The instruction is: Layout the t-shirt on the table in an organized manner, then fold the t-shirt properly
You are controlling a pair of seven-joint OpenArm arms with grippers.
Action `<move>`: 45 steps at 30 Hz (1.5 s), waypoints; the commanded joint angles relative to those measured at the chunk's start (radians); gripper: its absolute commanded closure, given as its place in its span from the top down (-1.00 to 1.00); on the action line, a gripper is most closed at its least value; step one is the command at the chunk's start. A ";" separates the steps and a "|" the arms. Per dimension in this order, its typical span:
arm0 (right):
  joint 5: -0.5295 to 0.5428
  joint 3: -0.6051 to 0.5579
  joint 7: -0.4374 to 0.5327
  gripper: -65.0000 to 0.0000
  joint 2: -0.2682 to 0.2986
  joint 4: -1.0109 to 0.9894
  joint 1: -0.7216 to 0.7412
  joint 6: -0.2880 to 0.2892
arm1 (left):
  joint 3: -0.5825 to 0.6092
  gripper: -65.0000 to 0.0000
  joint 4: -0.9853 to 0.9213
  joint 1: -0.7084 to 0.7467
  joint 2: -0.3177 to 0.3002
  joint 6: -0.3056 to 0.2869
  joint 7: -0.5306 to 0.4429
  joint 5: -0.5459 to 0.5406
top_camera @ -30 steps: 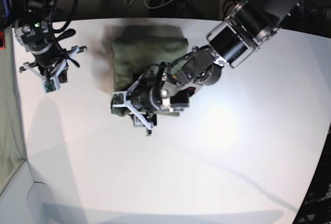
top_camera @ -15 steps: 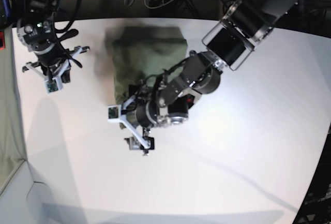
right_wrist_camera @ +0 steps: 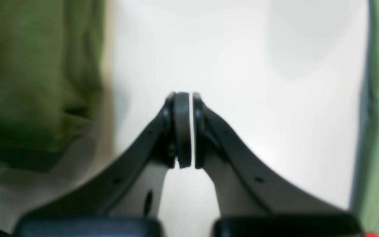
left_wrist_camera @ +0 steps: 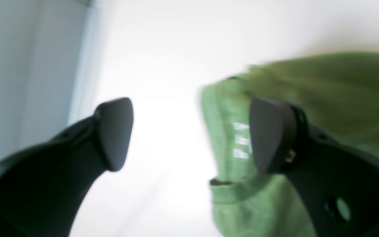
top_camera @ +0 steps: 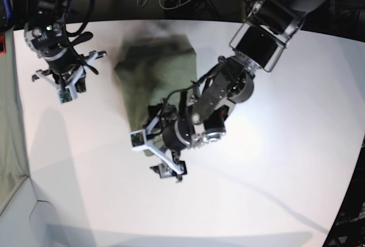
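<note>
The left tool [top_camera: 153, 153] hangs well above the middle of the table [top_camera: 274, 161] with its two fingers spread wide and nothing between them. In the left wrist view one finger [left_wrist_camera: 113, 131] stands over bare white surface and the other [left_wrist_camera: 270, 133] over the near end of the t-shirt [top_camera: 165, 70], where the ribbed collar and a small white printed label show; that finger is clear of the cloth. The t-shirt lies folded into a compact block toward the far edge of the table, running from there to the left tool, and the left arm crosses over its near end. The right tool [top_camera: 67, 81] hovers near the far left corner, its fingers pressed together with only a sliver of light between them and nothing held; in the right wrist view it [right_wrist_camera: 187, 130] is above bare table, with the shirt [right_wrist_camera: 35, 75] off to one side and apart from it. The near half of the table and its right side are open white surface up to the curved edge.
</note>
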 commanded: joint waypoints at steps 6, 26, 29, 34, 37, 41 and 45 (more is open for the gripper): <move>0.016 -0.061 0.025 -1.00 0.006 0.020 0.019 0.005 | -0.075 0.64 0.023 -0.014 -0.011 0.021 -0.013 -0.004; 0.016 -0.159 0.027 -1.00 -0.078 -0.100 0.041 0.005 | -0.801 0.64 0.181 0.302 -0.154 0.010 -0.013 -0.012; 0.016 -0.181 0.027 -1.00 -0.078 -0.100 0.018 0.005 | -0.868 0.64 0.181 0.308 -0.154 0.009 -0.013 -0.012; 0.016 -0.210 0.027 -1.00 -0.077 -0.092 -0.024 0.005 | -0.926 0.64 0.181 0.308 -0.154 0.009 -0.013 -0.012; 0.016 -0.196 0.025 -1.00 -0.075 -0.090 -0.027 0.005 | -0.932 0.64 0.181 0.309 -0.155 0.009 -0.013 -0.012; 0.016 -0.112 0.021 -1.00 -0.081 -0.069 -0.038 0.005 | -0.934 0.64 0.184 0.332 -0.168 0.009 -0.013 -0.012; 0.016 -0.078 0.027 -1.00 -0.109 -0.018 -0.048 0.005 | -0.936 0.64 0.195 0.346 -0.166 0.009 -0.013 -0.012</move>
